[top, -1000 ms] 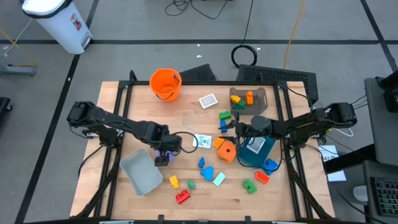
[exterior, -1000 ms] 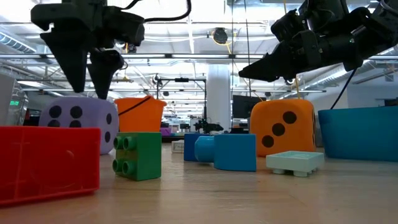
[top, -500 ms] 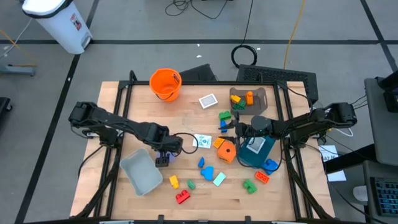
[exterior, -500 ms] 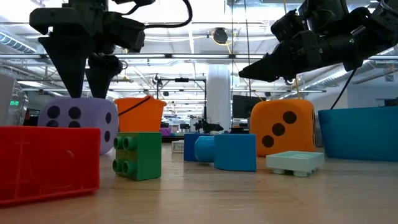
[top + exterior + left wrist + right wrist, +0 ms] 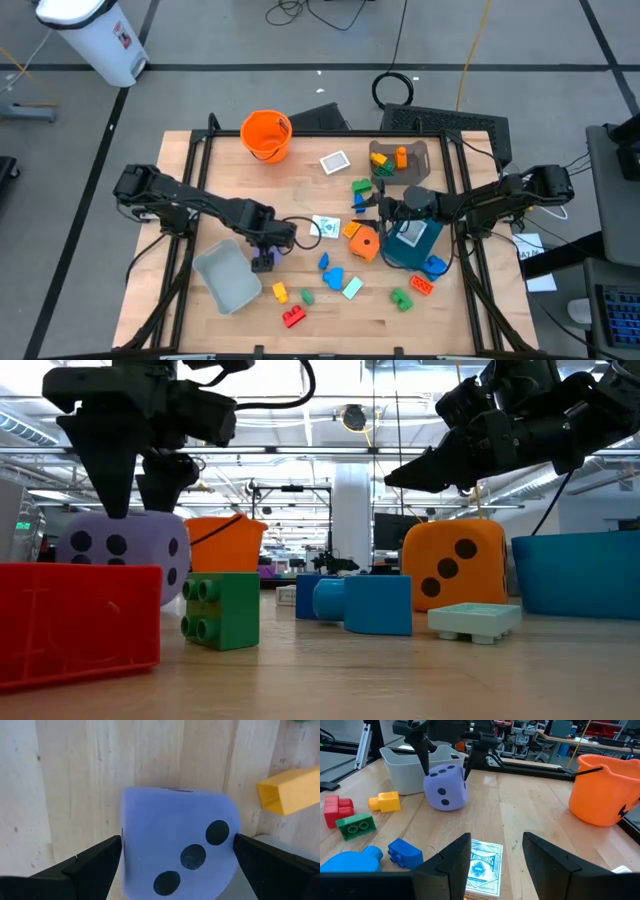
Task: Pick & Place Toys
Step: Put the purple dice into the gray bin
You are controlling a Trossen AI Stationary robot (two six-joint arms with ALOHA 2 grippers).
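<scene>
Purple die (image 5: 264,259) on tabletop (image 5: 300,190), grey bin's (image 5: 228,276) 1 o'clock | left claw (image 5: 265,256) lower than before, wide open, straddling it, gripping nothing | right claw (image 5: 362,205) half-open, empty, above card pack (image 5: 482,861), print reads "PLAYING CARDS"

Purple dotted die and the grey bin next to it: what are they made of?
Purple dotted die: looks like soft foam, matte, with rounded corners and printed black dots, though hard plastic isn't excluded. Grey bin: likely thin moulded plastic, smooth with a faint sheen and a rolled rim.
</scene>
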